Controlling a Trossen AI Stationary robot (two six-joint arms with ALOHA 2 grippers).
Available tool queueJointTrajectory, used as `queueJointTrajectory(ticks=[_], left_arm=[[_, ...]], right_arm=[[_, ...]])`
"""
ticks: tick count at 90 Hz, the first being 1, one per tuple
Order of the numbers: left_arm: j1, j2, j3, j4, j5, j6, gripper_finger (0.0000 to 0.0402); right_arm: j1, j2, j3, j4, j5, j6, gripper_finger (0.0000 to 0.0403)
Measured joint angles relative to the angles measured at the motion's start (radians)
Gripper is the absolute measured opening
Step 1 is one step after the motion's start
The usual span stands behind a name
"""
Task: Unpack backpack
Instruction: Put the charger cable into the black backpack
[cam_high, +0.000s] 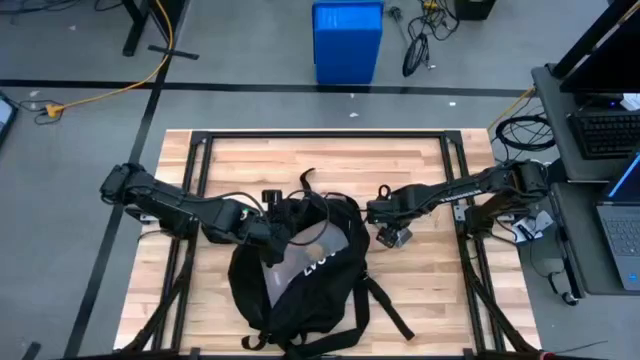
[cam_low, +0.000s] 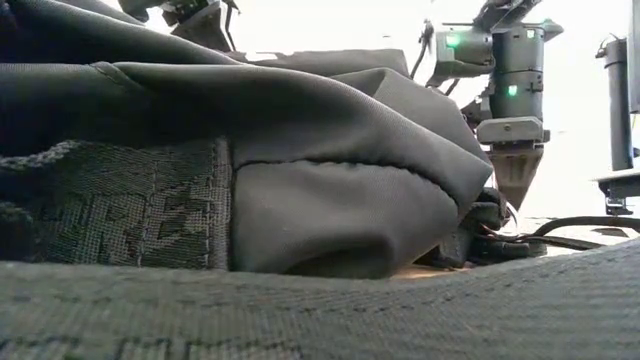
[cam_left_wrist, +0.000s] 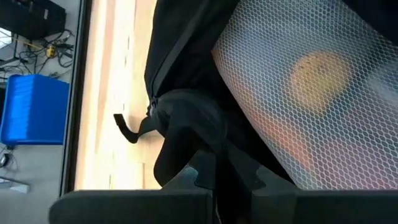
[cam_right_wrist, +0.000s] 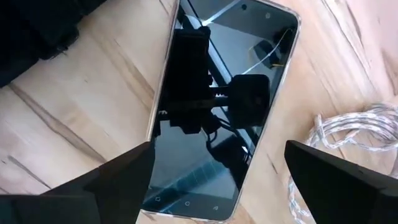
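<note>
The black backpack (cam_high: 300, 268) lies on the middle of the wooden table, its white lettering up and its straps (cam_high: 386, 306) trailing toward the near edge. In the left wrist view a white mesh pocket (cam_left_wrist: 311, 93) shows inside it, with something yellow-orange behind the mesh. My left gripper (cam_high: 272, 237) is shut on the bag's fabric at its far left side. A black phone (cam_right_wrist: 217, 106) lies flat on the table just right of the bag, beside a pale coiled cable (cam_right_wrist: 351, 127). My right gripper (cam_right_wrist: 217, 180) hovers open above the phone, one finger on each side, touching nothing. My left gripper pinches a bunched fold of the backpack's black fabric (cam_left_wrist: 199, 134) between its two fingers, beside the zip edge of the opening. It comes in from the table's left. The fabric is gathered up at the fingers while the rest of the bag lies on the table.
Black frame rails (cam_high: 320, 137) run along the table's far edge and both sides. A blue bin (cam_high: 347, 40) stands on the floor beyond the far edge. A desk with a laptop (cam_high: 620, 215) is to the right. Bare wood (cam_high: 420, 300) lies near right.
</note>
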Motion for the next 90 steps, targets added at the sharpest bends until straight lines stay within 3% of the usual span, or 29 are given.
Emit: queueJointTrajectory(ticks=[47, 62, 76, 90], left_arm=[[0.000, 0.000, 0.000, 0.000, 0.000, 0.003, 0.0000], [0.000, 0.000, 0.000, -0.001, 0.000, 0.002, 0.0000], [0.000, 0.000, 0.000, -0.002, 0.001, 0.002, 0.0000], [0.000, 0.000, 0.000, -0.003, 0.028, 0.003, 0.0000]], right_arm=[[-0.005, 0.014, 0.001, 0.023, -0.032, -0.083, 0.0343], [-0.020, 0.014, 0.001, 0.048, -0.101, -0.016, 0.0367], [-0.019, 0.014, 0.001, 0.049, -0.082, 0.023, 0.0396], [-0.027, 0.014, 0.001, 0.049, -0.073, 0.023, 0.0398]])
